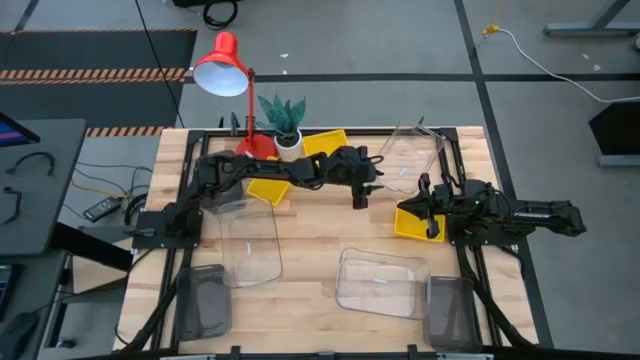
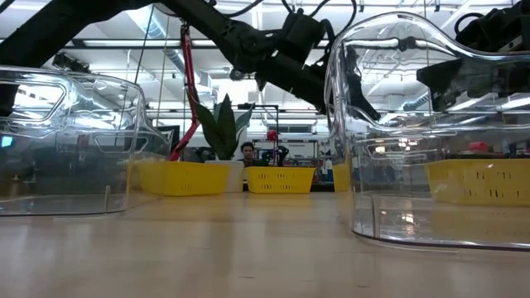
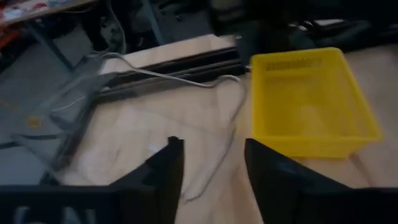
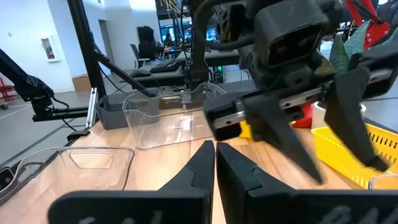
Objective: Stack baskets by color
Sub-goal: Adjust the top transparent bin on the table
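Hovering above clear basket (image 3: 155,118): left end effector (image 3: 211,165), fingers apart, holding nothing. Right end effector (image 4: 214,163): fingers together, empty, beside yellow basket (image 1: 415,222).

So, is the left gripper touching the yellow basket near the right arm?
Apart. The left wrist view shows the open left gripper short of the yellow basket, bare table between.

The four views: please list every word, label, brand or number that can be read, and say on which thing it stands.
No text can be read in any view.
Pale marks on the dark body of the left gripper, left wrist view: too blurred to read.
Small red and white sign on the far white wall, right wrist view: too small to read.
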